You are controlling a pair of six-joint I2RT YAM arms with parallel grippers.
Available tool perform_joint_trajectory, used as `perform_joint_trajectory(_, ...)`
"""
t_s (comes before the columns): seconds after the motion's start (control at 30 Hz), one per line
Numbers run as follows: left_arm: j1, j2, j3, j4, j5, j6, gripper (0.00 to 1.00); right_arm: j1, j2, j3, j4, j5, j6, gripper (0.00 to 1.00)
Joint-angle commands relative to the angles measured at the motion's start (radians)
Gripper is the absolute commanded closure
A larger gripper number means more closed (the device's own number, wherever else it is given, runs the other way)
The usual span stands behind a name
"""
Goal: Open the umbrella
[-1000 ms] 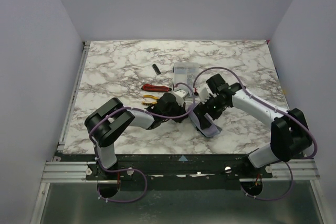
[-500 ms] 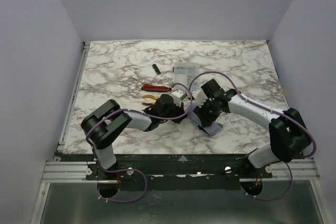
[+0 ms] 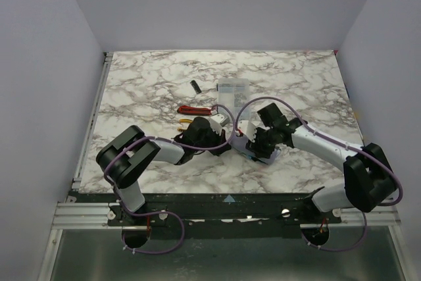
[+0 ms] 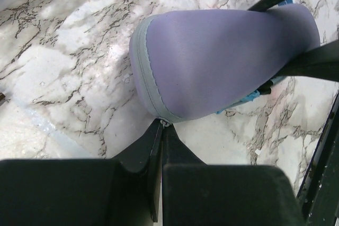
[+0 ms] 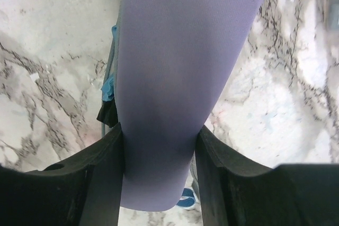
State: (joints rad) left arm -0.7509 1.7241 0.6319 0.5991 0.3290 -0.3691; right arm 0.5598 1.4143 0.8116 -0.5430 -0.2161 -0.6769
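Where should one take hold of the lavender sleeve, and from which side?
Grip the lavender sleeve on its slim body, across the narrow width and from above, as the right gripper does. It is long and slim, and both long sides are between the right gripper's fingers.

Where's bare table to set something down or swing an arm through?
Free: the table's far-right corner beyond the clear box; the far-left corner behind the small black item; the near strip this side of the umbrella. Crowded: the centre, where red pliers, yellow pliers, umbrella, left gripper and right gripper bunch together.

No text, label, brand, number or sign can be read anywhere.
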Motion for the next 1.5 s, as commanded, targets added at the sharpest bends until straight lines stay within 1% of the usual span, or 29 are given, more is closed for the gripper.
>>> perform_joint_trajectory(0.0,0.029,-0.042,-0.024,0.004,-0.005,0.075,1.0,-0.029,0.041,-0.068,-0.141,0.012,-0.309,0.68)
perform_joint_trajectory(0.1,0.04,-0.056,-0.035,0.004,0.041,0.091,1.0,-0.05,0.062,-0.066,-0.188,0.011,-0.439,0.67)
perform_joint_trajectory(0.23,0.04,-0.071,-0.052,0.004,0.065,0.163,1.0,-0.099,0.105,-0.025,-0.273,-0.027,-0.615,0.67)
perform_joint_trajectory(0.3,0.04,-0.071,-0.055,0.0,0.068,0.219,1.0,-0.104,0.108,-0.023,-0.287,-0.031,-0.715,0.67)
perform_joint_trajectory(0.4,0.039,-0.06,-0.051,-0.007,0.112,0.308,1.0,-0.105,0.096,-0.03,-0.307,-0.033,-0.878,0.65)
perform_joint_trajectory(0.5,0.035,-0.054,-0.053,-0.009,0.118,0.403,1.0,-0.104,0.078,-0.048,-0.315,-0.011,-1.066,0.65)
perform_joint_trajectory(0.63,0.035,-0.054,-0.072,0.02,0.099,0.489,1.0,-0.104,0.102,-0.018,-0.345,-0.014,-1.213,0.65)
perform_joint_trajectory(0.7,0.035,-0.049,-0.077,0.033,0.096,0.499,1.0,-0.104,0.116,-0.008,-0.353,-0.013,-1.289,0.64)
perform_joint_trajectory(0.8,0.021,-0.045,-0.075,0.031,0.09,0.503,1.0,-0.104,0.109,-0.015,-0.298,-0.043,-1.364,0.59)
perform_joint_trajectory(0.87,0.011,-0.044,-0.077,0.028,0.097,0.486,1.0,-0.104,0.111,0.003,-0.229,-0.099,-1.308,0.48)
perform_joint_trajectory(0.9,0.006,-0.046,-0.081,0.029,0.095,0.472,1.0,-0.104,0.117,0.028,-0.21,-0.126,-1.259,0.39)
perform_joint_trajectory(0.93,0.0,-0.046,-0.088,0.033,0.09,0.456,1.0,-0.104,0.124,0.057,-0.195,-0.148,-1.16,0.29)
perform_joint_trajectory(0.97,-0.004,-0.048,-0.095,0.041,0.082,0.442,1.0,-0.104,0.135,0.103,-0.195,-0.165,-1.067,0.21)
perform_joint_trajectory(1.0,-0.009,-0.05,-0.106,0.053,0.074,0.423,1.0,-0.108,0.142,0.142,-0.189,-0.18,-0.932,0.15)
perform_joint_trajectory(1.07,-0.02,-0.049,-0.118,0.069,0.06,0.388,1.0,-0.144,0.153,0.238,-0.212,-0.227,-0.729,0.09)
perform_joint_trajectory(1.13,-0.036,-0.048,-0.13,0.088,0.04,0.374,1.0,-0.189,0.138,0.296,-0.234,-0.273,-0.563,0.04)
perform_joint_trajectory(1.17,-0.049,-0.048,-0.135,0.106,0.031,0.343,1.0,-0.217,0.12,0.314,-0.244,-0.293,-0.487,0.03)
perform_joint_trajectory(1.23,-0.07,-0.045,-0.136,0.118,0.019,0.329,1.0,-0.257,0.084,0.338,-0.259,-0.311,-0.355,0.01)
perform_joint_trajectory(1.4,-0.113,-0.036,-0.116,0.128,-0.015,0.295,1.0,-0.326,0.013,0.383,-0.273,-0.312,-0.007,0.01)
perform_joint_trajectory(1.47,-0.127,-0.032,-0.105,0.125,-0.027,0.28,1.0,-0.35,0.019,0.403,-0.257,-0.262,0.196,0.0)
